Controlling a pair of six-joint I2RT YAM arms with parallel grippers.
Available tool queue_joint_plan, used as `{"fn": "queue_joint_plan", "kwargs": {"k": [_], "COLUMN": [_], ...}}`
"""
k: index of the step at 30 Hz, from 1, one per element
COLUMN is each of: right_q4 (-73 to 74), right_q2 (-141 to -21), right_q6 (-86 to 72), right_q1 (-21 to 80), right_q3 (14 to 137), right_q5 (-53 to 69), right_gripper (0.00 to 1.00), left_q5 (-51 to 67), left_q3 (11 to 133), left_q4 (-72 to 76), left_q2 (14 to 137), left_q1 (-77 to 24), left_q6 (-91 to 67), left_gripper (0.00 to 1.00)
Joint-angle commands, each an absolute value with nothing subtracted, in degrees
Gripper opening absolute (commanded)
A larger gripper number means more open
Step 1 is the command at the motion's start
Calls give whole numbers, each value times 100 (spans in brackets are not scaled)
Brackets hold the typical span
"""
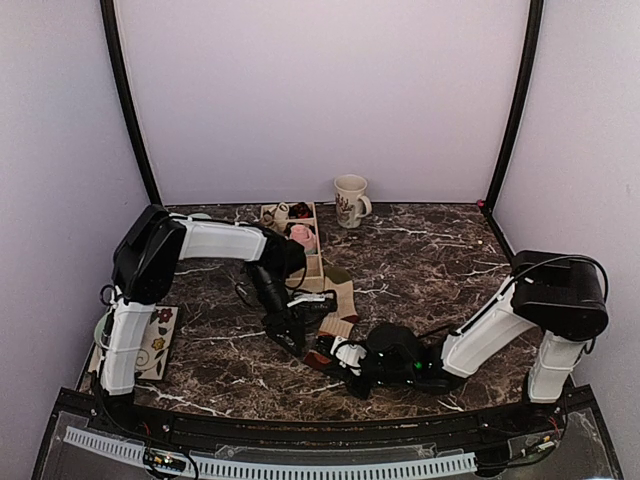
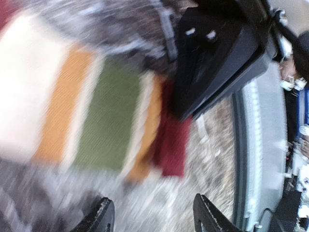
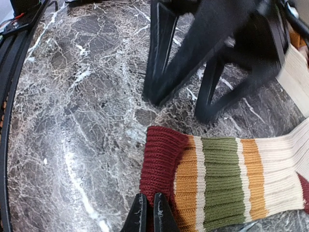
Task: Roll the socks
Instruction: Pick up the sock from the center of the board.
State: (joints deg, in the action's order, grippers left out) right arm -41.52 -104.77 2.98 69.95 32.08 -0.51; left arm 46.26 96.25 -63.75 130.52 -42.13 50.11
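Left hand (image 2: 152,203): open, holds nothing, close by the striped sock (image 2: 96,111).
Sock place: lies flat on the dark marble surface (image 3: 72,96), near the front edge.
Right hand (image 3: 149,200): shut tight, pinching the sock's dark red end.

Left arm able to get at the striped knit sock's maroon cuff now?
Probably only partly: the right gripper is shut on the maroon cuff of the striped knit sock, its body over that end. The open left gripper sits just beside it; the green and orange bands look free.
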Motion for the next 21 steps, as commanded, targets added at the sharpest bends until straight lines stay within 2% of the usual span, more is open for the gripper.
{"fn": "queue_joint_plan", "kwargs": {"k": [1,7,13,21], "right_q4": [-3409,-3480,-3104,-2545], "right_q2": [-10606,-10733,-11137,-11416], "right_q6": [-304,-993,-1644,-2291], "right_q1": [6950,6587,5925,5577], "right_q3": [2913,2754,2957,3133], "right_q5": [488,1312,2453,2946], "right_gripper": [0,0,0,0], "left_q5": [3660,3236,3249,2691], "left_q3": [8825,8190,7607,7084], "left_q4": [-5355,-4795,-4552,-3727], "left_q2": [12050,11095,10763,10488], "left_q1": [-3957,-4015,-4757,-5257], "left_q6": [4720,4920,5127,5504], "left_gripper": [59,54,51,51]}}
